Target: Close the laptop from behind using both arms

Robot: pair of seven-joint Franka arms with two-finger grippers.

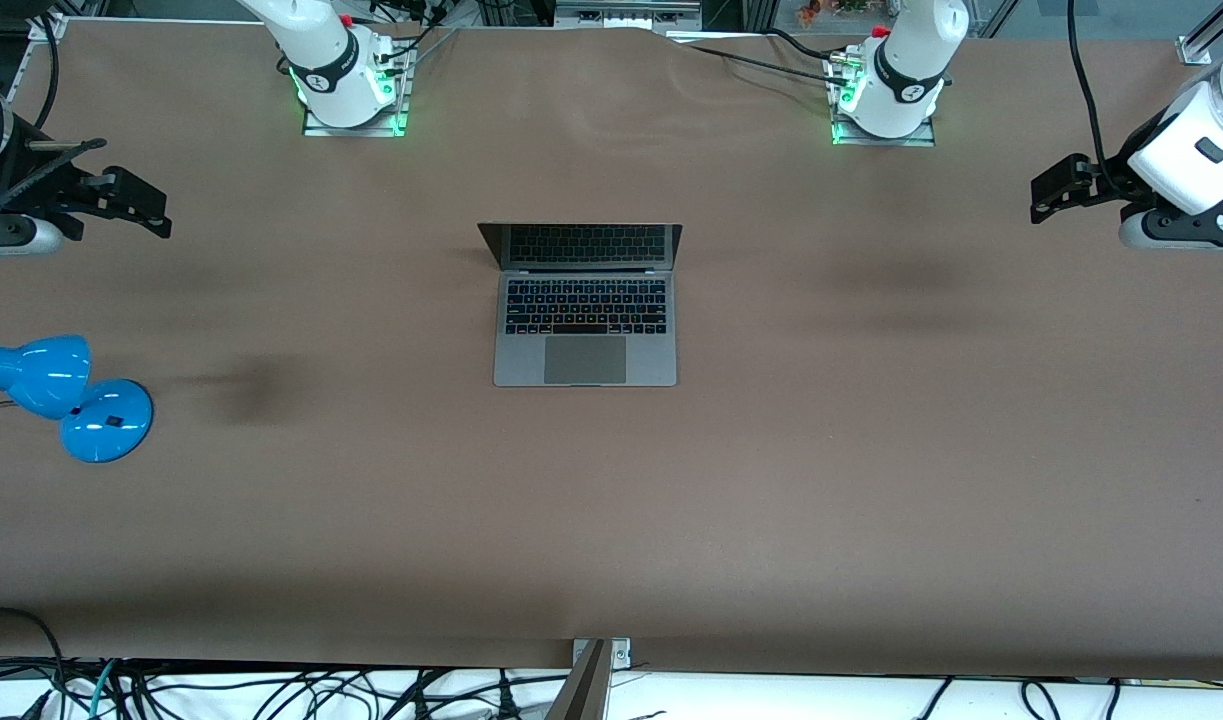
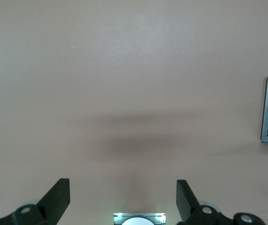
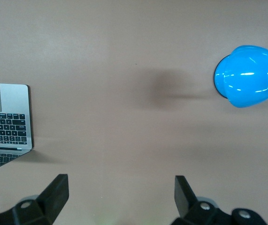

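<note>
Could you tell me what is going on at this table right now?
Nothing is being handled yet. The laptop sits open in the middle of the table, keyboard toward the front camera, lid raised on the side toward the arm bases. The left gripper waits up over its arm's end of the table, and the right gripper hangs over the other end; both have their jaws open and hold nothing. A blue lamp stands near the right arm's end. Closing has not begun.

A robotics lab: two arm bases (image 1: 346,75) bolted to a brown table (image 1: 771,480) (cables (image 1: 271,690) trailing below).
</note>
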